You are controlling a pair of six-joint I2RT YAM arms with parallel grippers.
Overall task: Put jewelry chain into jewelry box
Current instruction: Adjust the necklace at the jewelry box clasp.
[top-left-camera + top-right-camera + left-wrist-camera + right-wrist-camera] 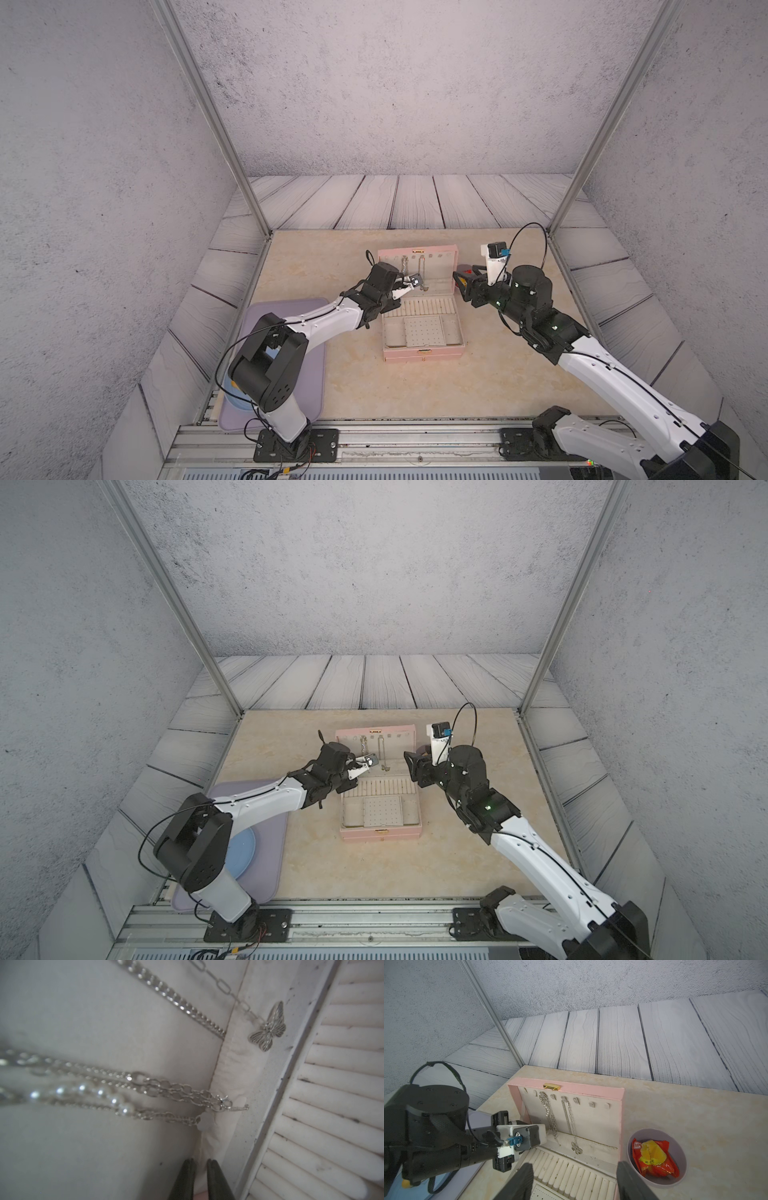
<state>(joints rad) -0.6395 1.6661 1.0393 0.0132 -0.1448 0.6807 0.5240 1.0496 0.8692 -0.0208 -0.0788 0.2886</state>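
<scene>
Top views, jewelry box: in both top views we log a pink jewelry box (424,353) standing open on the beige table (478,382), its lid upright at the far side.
Top views, jewelry chain: the jewelry chain (404,266) hangs from a hook inside the lid, left of a thinner necklace (422,270).
Top views, left arm: the left arm (332,316) reaches over the box's left edge toward the lid. We cannot make out its fingertips from here.
Top views, right gripper: the right gripper (460,286) hovers just off the box's right edge with its jaws spread, holding nothing.
Top views, other stock: a lilac mat (270,833) carrying a blue plate (245,854) lies by the left arm's base.
Left wrist, left gripper: the left gripper (199,1162) has its fingers almost pressed together, with a thin gap between them, and pinches nothing.
Left wrist, jewelry chain: we note chunky links and a few pearly beads lying against the cream lining. The clasp end sits at the crease below the lid, near the fingertips but apart from them.
Left wrist, necklace: its butterfly pendant (268,1028) rests between the crease and the ring rolls (332,1105).
Right wrist, jewelry chain: it hangs on a hook, just beside the necklace.
Right wrist, right gripper: both fingers stand wide apart above the ring rolls, with nothing between them.
Right wrist, bowl: a grey bowl (652,1132) beside the box holds a red snack packet (654,1157).
</scene>
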